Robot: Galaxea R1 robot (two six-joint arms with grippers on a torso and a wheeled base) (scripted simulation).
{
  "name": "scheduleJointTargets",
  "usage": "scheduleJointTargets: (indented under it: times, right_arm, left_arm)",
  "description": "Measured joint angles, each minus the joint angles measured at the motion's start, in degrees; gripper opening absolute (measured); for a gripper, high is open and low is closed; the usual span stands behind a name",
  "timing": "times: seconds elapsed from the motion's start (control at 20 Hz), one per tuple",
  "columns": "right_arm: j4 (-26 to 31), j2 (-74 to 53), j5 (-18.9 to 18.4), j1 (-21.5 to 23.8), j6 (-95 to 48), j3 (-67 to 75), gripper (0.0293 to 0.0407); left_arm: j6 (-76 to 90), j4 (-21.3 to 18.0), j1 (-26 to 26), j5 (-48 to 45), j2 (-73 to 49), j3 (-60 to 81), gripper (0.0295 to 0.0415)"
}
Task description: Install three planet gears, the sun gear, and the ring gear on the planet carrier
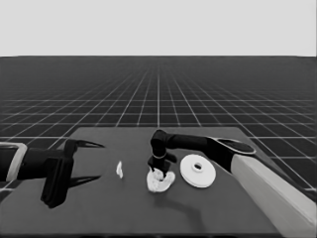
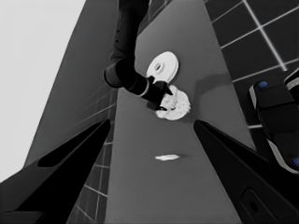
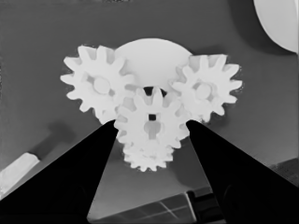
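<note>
A: Nearest the right wrist camera are the right gripper's fingers, closed on the middle gear by its toothed rim. That looks like the sun gear, hanging over the centre hole of the smaller round part.

B: And the planets?

A: Two gears sit plainly on that part, one on each side of the hole. A third shows just below the held one. So I judge this step to be seating the sun gear.

B: How to do it well?

A: Keep it level and centred over the hole, and let its teeth fall between the neighbours' teeth, not onto them. If it rides up, a slight twist should help. Release only when it lies flush with the others.

B: Where is all this on the table?

A: Mid-table, under the right gripper. The larger round part lies just beside it, untouched. A thin white piece lies well apart.

B: The left arm?

A: Parked at the table's left end, left gripper spread wide and empty.
</note>
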Motion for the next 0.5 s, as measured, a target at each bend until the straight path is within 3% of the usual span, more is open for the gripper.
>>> scheduleJointTargets:
  times: [0.5]
  right_arm:
    - [0.0,-0.01,0.0,-0.01,6.0,-0.01,0.0309]
  left_arm:
    - [0.0,0.0,0.0,0.0,0.0,0.0,0.0385]
